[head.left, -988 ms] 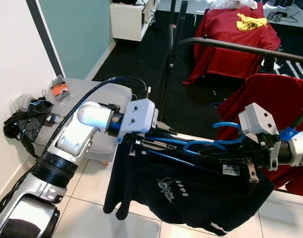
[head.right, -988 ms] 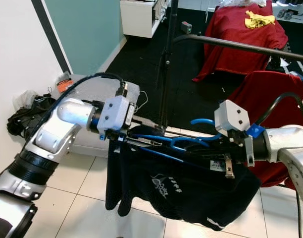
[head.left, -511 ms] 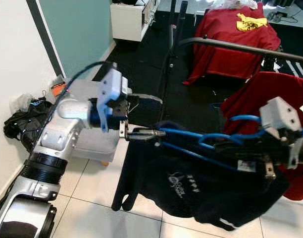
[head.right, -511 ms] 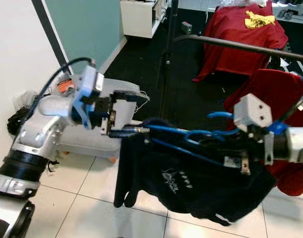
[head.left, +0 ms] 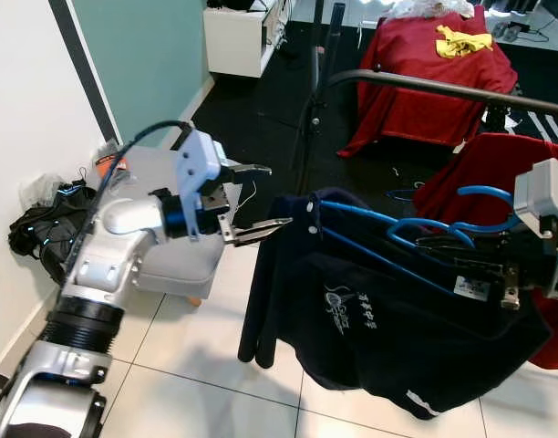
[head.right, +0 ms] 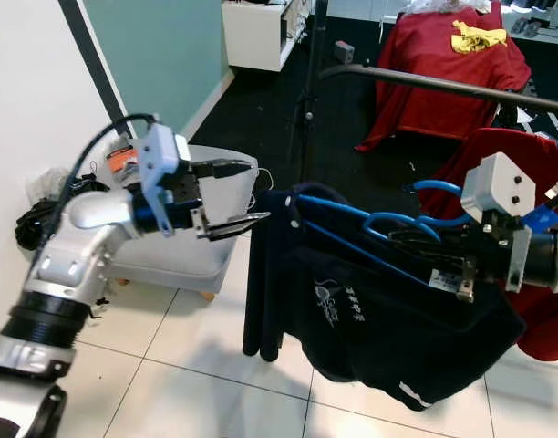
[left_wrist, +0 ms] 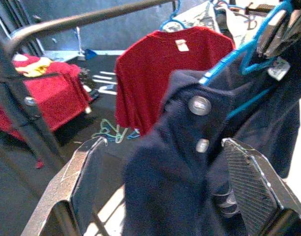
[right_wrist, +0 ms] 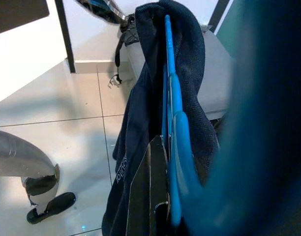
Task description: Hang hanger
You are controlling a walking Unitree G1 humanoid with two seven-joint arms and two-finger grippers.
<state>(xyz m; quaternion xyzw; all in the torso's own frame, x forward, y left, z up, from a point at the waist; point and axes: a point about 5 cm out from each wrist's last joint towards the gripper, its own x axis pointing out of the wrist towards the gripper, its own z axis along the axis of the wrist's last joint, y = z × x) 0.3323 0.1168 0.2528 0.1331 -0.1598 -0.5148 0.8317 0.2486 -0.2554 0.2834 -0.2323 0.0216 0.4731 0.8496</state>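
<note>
From our head cameras, we see the right gripper (head.right: 443, 265) clamped on the neck of the blue hanger (head.right: 352, 224), which carries the dark shirt (head.right: 379, 319) out in front of us, below and short of the rail (head.right: 443, 87). The left gripper (head.left: 252, 201) hovers just beside the shirt's shoulder, fingers spread wide and holding nothing. The risk we judge greatest: the hanger is held almost level, so the shirt could slide off its free end before the hook reaches the rail. The hook could also miss the bar if we lift too little. We count one rail, one blue hanger in hand, one dark shirt, and two red garments: one hung (head.left: 498, 173) on the rail, one draped (head.left: 425, 73) farther back.

In the left wrist view, the two open fingers (left_wrist: 249, 177) frame the shirt's shoulder (left_wrist: 190, 162) with two buttons (left_wrist: 199, 104) showing; closing here could pinch cloth and drag it off. Loose hangers (left_wrist: 111, 133) lie on the floor, too tangled to count.

In the right wrist view, the hanger's blue arm (right_wrist: 172, 98) runs away from the gripper with the shirt folded over it; we see one of our own feet on the tiles.
</note>
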